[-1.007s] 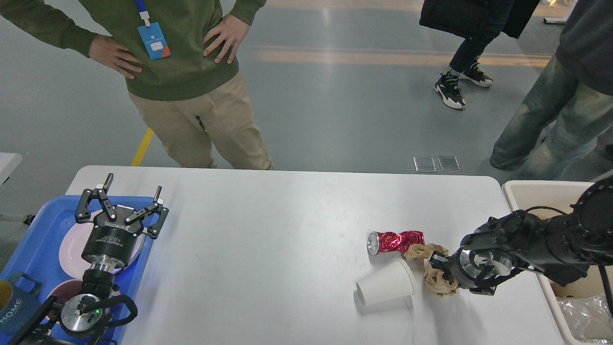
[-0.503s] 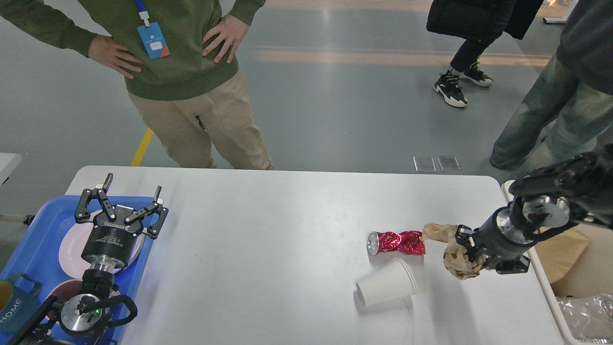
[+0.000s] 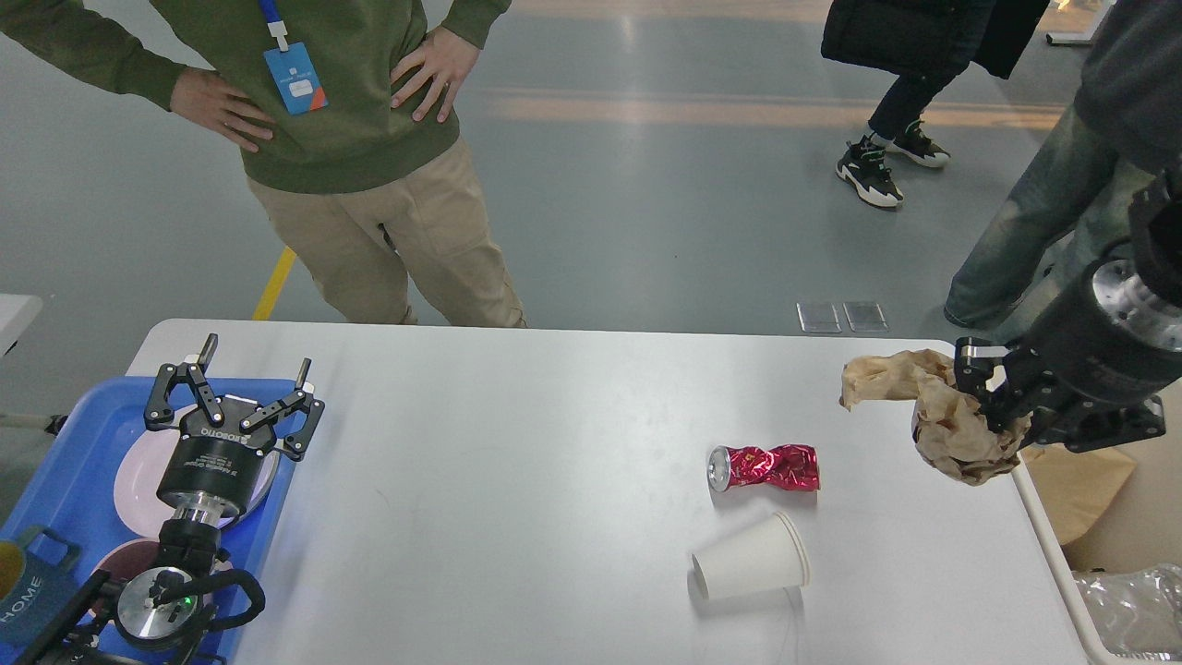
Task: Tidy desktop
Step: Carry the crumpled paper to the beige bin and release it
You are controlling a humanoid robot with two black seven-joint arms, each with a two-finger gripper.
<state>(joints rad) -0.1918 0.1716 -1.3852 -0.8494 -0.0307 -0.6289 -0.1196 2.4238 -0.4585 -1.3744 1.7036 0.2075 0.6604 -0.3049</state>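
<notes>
Gripping crumpled brown paper [image 3: 951,420], right tool [image 3: 993,406] above desktop's [image 3: 554,443] right edge; left tool [image 3: 249,369] wide.

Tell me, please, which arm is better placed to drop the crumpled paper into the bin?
Right: the right gripper holds the crumpled brown paper beside the beige bin; the left gripper hangs open over the blue tray.
</notes>
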